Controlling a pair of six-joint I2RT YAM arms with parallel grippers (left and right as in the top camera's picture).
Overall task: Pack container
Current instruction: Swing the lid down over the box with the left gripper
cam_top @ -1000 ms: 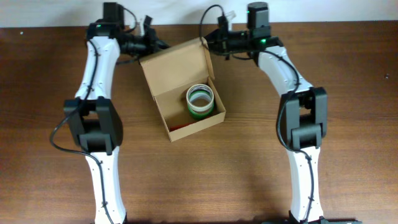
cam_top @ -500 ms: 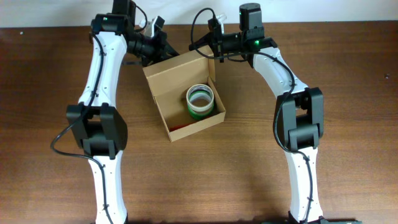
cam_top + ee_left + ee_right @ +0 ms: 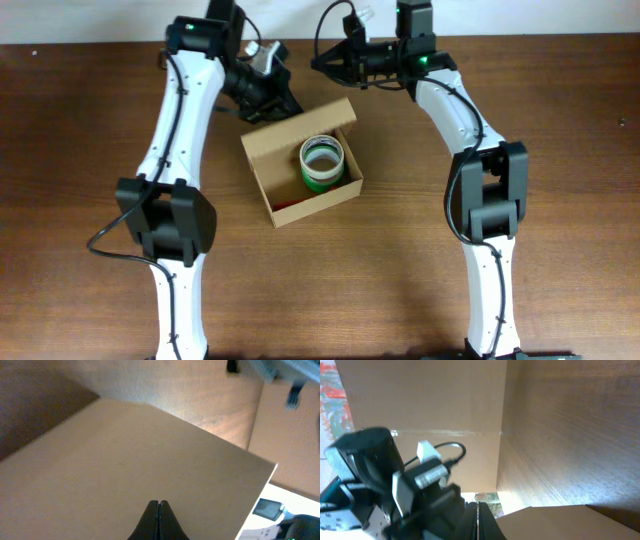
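The box (image 3: 318, 203) sits near the middle of the desk (image 3: 560, 150), turned at a slant, between the two arms. Its lid (image 3: 298, 126) is hinged along the far side and leans forward over the rear of the opening, partway down, so the front of the box is uncovered.

Inside, against the right-hand wall, stands a stack of tape rolls (image 3: 322, 160), holes upward, with a pale roll on top and a green one under it. Something small and red (image 3: 284, 204) lies in the front left corner, too small to make out.

The left arm (image 3: 180, 130) reaches in from the far left, and the left jaws are at the lid's rear left edge. In the left wrist view their dark fingertips (image 3: 154, 512) are pressed together with nothing between them, just over the lid's plain tan outer face. I cannot tell whether they touch it.

The right arm (image 3: 455, 110) stretches along the far side of the desk. The right jaws point left, behind the lid's right corner and apart from it. In the right wrist view they are also together and empty, with the left arm's wrist beyond them.
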